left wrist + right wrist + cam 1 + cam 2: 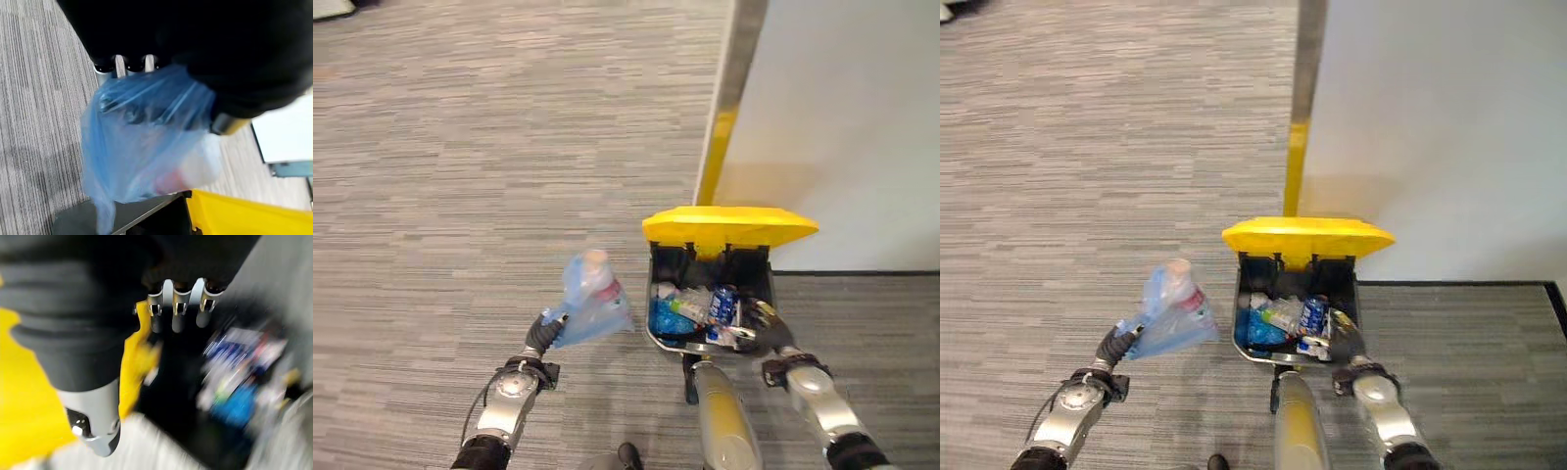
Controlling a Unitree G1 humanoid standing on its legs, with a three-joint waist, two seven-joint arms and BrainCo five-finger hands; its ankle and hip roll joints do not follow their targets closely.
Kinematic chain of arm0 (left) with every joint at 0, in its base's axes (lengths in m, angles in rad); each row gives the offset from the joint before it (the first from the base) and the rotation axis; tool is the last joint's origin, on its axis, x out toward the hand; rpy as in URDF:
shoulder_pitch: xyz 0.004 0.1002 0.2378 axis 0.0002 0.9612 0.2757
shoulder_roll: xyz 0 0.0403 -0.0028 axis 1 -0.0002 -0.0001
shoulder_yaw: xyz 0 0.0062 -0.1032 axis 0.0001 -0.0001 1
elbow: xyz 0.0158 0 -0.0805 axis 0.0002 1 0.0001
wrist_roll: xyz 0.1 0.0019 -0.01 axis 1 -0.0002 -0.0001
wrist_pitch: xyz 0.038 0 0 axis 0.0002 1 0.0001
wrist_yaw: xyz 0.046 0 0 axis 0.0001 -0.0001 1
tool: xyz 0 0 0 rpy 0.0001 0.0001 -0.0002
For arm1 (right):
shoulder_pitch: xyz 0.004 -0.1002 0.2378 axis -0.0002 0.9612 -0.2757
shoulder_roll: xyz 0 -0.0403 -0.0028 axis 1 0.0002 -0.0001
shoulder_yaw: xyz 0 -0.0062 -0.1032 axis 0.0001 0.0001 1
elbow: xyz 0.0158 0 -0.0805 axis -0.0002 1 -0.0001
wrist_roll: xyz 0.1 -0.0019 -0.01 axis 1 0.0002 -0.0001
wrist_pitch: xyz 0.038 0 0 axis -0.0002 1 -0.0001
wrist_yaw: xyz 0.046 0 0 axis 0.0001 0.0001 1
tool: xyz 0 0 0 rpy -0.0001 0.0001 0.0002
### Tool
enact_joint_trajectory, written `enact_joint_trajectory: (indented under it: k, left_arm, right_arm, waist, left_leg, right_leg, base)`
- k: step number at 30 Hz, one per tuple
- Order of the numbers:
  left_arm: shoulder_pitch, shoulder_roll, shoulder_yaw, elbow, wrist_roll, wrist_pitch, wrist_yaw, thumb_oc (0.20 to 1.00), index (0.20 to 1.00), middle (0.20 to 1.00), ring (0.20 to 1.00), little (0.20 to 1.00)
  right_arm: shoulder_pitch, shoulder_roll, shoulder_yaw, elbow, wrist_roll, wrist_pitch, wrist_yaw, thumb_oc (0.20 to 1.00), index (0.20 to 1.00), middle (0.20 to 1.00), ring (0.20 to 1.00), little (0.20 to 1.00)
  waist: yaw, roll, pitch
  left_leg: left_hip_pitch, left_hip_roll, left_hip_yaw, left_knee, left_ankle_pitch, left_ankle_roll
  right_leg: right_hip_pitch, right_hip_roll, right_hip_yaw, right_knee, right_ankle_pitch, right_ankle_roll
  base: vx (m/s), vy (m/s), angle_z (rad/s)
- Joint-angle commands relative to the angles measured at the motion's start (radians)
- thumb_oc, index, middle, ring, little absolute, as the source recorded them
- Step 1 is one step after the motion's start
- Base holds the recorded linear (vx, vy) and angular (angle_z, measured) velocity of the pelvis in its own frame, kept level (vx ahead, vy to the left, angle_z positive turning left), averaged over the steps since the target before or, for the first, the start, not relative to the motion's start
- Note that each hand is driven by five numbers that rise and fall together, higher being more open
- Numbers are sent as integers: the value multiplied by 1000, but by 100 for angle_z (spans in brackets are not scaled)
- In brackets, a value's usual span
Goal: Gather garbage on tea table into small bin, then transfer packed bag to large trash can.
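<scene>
A blue plastic bag [592, 299] with garbage in it hangs above the carpet, just left of the large trash can. My left hand [540, 335] is shut on the bag's gathered top; in the left wrist view the bag [142, 132] bulges below my fingers [124, 63]. The large black trash can [658, 338] has its yellow lid [729, 227] tipped up and back, and bottles, cans and wrappers show inside. My right hand [771, 338] sits at the can's front right rim, with its straight fingers [176, 313] pointing over the opening and holding nothing.
A white wall [842, 127] rises behind the can, with a silver and yellow corner post [720, 147] beside it. Grey striped carpet [460, 176] stretches to the left and ahead.
</scene>
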Motion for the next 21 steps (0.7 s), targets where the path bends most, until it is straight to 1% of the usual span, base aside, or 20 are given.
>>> enact_joint_trajectory:
  k: [1, 2, 3, 4, 6, 7, 8, 10, 11, 12, 15, 17, 18, 21]
  left_arm:
    - [-38, 59, -41, -80, 8, -72, 3, 200, 200, 200, 200, 200]
    - [-54, 64, -60, -87, -7, -77, -1, 200, 200, 200, 200, 200]
    - [-97, 76, -116, -107, -31, -96, 1, 200, 200, 200, 200, 200]
    - [-118, 81, -135, -119, -52, -103, -3, 200, 200, 200, 200, 200]
    - [-184, 84, -176, -134, -102, -115, -2, 200, 200, 200, 200, 200]
    - [-186, 85, -175, -134, -102, -116, -2, 200, 200, 200, 200, 200]
    - [-241, 97, -211, -168, -105, -121, -4, 200, 200, 200, 200, 200]
    - [-298, 99, -243, -213, -117, -129, -7, 200, 200, 200, 200, 200]
    - [-317, 99, -259, -228, -117, -132, -10, 200, 200, 200, 200, 200]
    - [-318, 99, -259, -227, -117, -132, -10, 200, 200, 200, 200, 200]
    - [-369, 96, -314, -339, -130, -144, -44, 200, 200, 200, 200, 200]
    - [-377, 92, -327, -363, -134, -145, -55, 200, 200, 200, 200, 200]
    - [-387, 85, -351, -403, -135, -147, -75, 200, 200, 200, 200, 200]
    - [-399, 77, -366, -416, -131, -144, -86, 200, 200, 200, 200, 200]
  right_arm:
    - [-183, 32, 19, 53, 48, -68, -20, 1000, 1000, 1000, 1000, 1000]
    - [-247, 36, 35, 93, 57, -66, -26, 1000, 1000, 1000, 1000, 1000]
    - [-382, 34, 61, 159, 74, -66, -47, 1000, 1000, 1000, 1000, 1000]
    - [-449, 17, 73, 184, 77, -61, -55, 1000, 1000, 1000, 1000, 1000]
    - [-558, -27, 104, 229, 73, -54, -64, 1000, 1000, 1000, 1000, 1000]
    - [-560, -26, 104, 230, 73, -54, -64, 1000, 1000, 1000, 1000, 1000]
    - [-626, -69, 129, 253, 67, -48, -68, 1000, 1000, 1000, 1000, 1000]
    - [-687, -114, 148, 276, 65, -40, -68, 1000, 1000, 1000, 1000, 1000]
    - [-699, -123, 153, 285, 70, -40, -71, 1000, 1000, 1000, 1000, 1000]
    - [-700, -124, 153, 285, 70, -41, -70, 1000, 1000, 1000, 1000, 1000]
    - [-741, -168, 160, 299, 81, -45, -72, 1000, 1000, 1000, 1000, 1000]
    - [-749, -176, 160, 305, 83, -47, -70, 1000, 1000, 1000, 1000, 1000]
    - [-751, -184, 165, 309, 82, -47, -65, 1000, 1000, 1000, 1000, 1000]
    - [-753, -189, 166, 317, 76, -45, -59, 1000, 1000, 1000, 1000, 1000]
  waist:
    - [52, -14, -28]
    - [60, -18, -25]
    - [82, -14, -19]
    - [91, -16, -17]
    - [97, -23, -3]
    - [95, -27, -3]
    - [98, -35, 9]
    - [98, -37, 16]
    - [96, -44, 17]
    - [96, -44, 17]
    - [86, -56, 9]
    - [83, -57, 7]
    - [74, -61, -1]
    - [62, -66, -10]
  left_leg:
    - [199, -37, -74, -57, -182, 27]
    - [193, -40, -81, -61, -178, 27]
    - [182, -35, -88, -52, -183, 26]
    - [172, -33, -91, -47, -184, 26]
    - [149, -26, -97, -31, -185, 23]
    - [147, -30, -99, -32, -182, 24]
    - [125, -24, -107, -19, -180, 20]
    - [113, -12, -111, -13, -183, 16]
    - [109, -15, -117, -15, -177, 16]
    - [108, -16, -117, -15, -177, 16]
    - [111, -8, -121, -22, -179, 13]
    - [115, -7, -120, -28, -180, 14]
    - [125, -7, -117, -38, -184, 15]
    - [141, -5, -111, -54, -187, 15]
  right_leg:
    - [-31, -25, -14, -421, 356, 164]
    - [-36, -30, -10, -426, 364, 167]
    - [-44, -25, -10, -424, 366, 165]
    - [-53, -27, -10, -419, 368, 163]
    - [-81, -30, -6, -405, 370, 161]
    - [-82, -34, -4, -407, 373, 161]
    - [-100, -40, -2, -395, 372, 160]
    - [-112, -38, -4, -383, 366, 160]
    - [-116, -43, -2, -385, 370, 161]
    - [-117, -43, -1, -384, 370, 161]
    - [-123, -37, -3, -389, 372, 168]
    - [-121, -34, -6, -393, 375, 171]
    - [-116, -30, -10, -403, 378, 175]
    - [-111, -28, -13, -411, 383, 181]
  base:
    - [10, -13, 15]
    - [9, -9, 17]
    - [6, -11, 16]
    - [-4, -25, 36]
    - [-40, -30, 37]
    - [-72, -48, 4]
    - [-65, -48, -1]
    - [-59, -46, 9]
    - [-36, -24, 30]
    - [-35, -20, 27]
    - [-15, -18, 11]
    - [-4, -2, 3]
    - [5, 20, -7]
    - [11, 15, -7]
